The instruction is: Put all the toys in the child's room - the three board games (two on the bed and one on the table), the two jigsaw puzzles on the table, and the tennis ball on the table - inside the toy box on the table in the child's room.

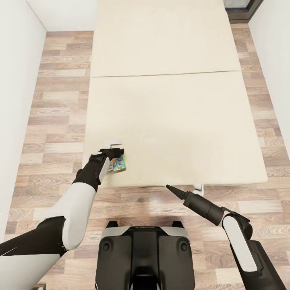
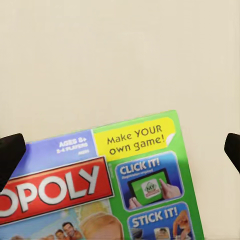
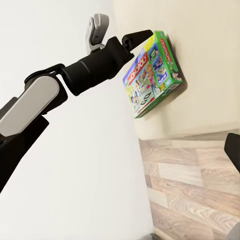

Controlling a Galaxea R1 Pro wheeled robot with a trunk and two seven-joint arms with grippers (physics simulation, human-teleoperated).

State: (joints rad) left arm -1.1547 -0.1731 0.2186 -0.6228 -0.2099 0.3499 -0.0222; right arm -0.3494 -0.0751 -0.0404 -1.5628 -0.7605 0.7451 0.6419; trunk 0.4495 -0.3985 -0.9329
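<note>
The green-edged Monopoly board game [image 1: 118,164] lies flat on the bed [image 1: 173,121], close to its near left corner. My left gripper [image 1: 114,152] hovers over the box's far edge, open, with one dark fingertip [image 2: 11,152] on each side of the left wrist view and the box lid [image 2: 100,185] between and below them. In the right wrist view the box [image 3: 152,75] shows beside the left arm's finger [image 3: 136,36]. My right gripper [image 1: 169,187] hangs open over the floor just off the bed's foot edge, holding nothing.
The beige mattress spans most of the head view, with a seam [image 1: 161,74] across it. Wood-plank floor [image 1: 52,121] runs down both sides between the bed and white walls [image 1: 16,80]. A small white fitting [image 1: 198,187] sits at the bed's foot edge.
</note>
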